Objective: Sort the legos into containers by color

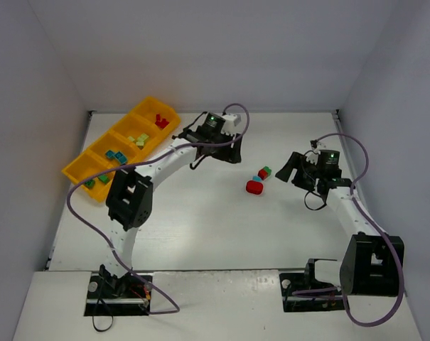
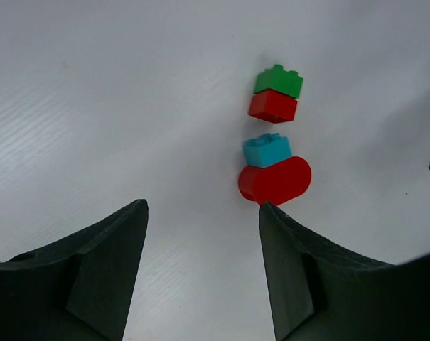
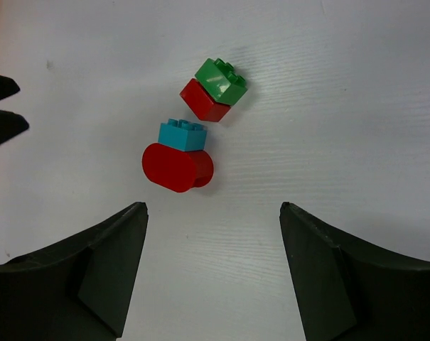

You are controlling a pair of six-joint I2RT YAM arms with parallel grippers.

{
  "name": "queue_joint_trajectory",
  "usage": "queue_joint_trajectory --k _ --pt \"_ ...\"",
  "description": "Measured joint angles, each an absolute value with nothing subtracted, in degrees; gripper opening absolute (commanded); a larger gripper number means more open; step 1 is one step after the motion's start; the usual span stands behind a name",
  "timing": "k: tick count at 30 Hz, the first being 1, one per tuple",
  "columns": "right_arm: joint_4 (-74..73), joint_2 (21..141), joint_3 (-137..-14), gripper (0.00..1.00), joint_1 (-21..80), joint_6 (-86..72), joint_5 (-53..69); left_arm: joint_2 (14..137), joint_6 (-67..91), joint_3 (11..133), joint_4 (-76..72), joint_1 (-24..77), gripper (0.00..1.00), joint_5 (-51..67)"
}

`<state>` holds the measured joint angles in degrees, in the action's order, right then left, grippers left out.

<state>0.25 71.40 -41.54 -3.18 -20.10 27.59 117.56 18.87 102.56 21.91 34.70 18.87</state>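
Two small stacks lie mid-table. One is a red half-round brick (image 1: 254, 187) (image 2: 275, 181) (image 3: 175, 168) with a teal brick (image 2: 266, 150) (image 3: 183, 135) on it. The other is a green brick (image 1: 266, 170) (image 2: 279, 79) (image 3: 222, 80) on a red brick (image 2: 272, 106) (image 3: 200, 101). My left gripper (image 1: 234, 156) (image 2: 202, 206) is open and empty, just left of the stacks. My right gripper (image 1: 291, 170) (image 3: 212, 206) is open and empty, just right of them. The orange-yellow tray (image 1: 152, 99) stands at the far left.
The tray's compartments hold red bricks (image 1: 160, 121), yellow-green bricks (image 1: 138, 139), teal bricks (image 1: 116, 155) and green bricks (image 1: 97, 180). White walls close in the table at the left, back and right. The arms' cables loop above the table.
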Motion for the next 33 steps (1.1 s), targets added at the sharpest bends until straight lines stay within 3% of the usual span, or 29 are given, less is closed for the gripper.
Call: queue_joint_trajectory --k 4,8,12,17,33 --pt "0.27 72.99 -41.89 0.70 -0.86 -20.14 24.58 120.38 19.62 103.59 22.83 37.34 0.58 21.30" --pt "0.89 74.83 -42.15 0.39 1.43 -20.91 23.11 122.13 20.78 103.63 22.87 37.65 0.58 23.86" --pt "1.76 76.77 -42.78 0.24 1.56 -21.47 21.52 124.97 21.69 105.14 22.33 37.95 0.51 26.37" --pt "3.75 80.97 -44.71 0.24 2.46 -22.22 20.34 127.48 22.48 105.34 21.63 38.94 0.36 28.12" --pt "8.16 95.70 -51.31 0.27 10.33 -21.32 20.93 127.81 22.44 100.75 20.80 39.44 0.32 28.29"
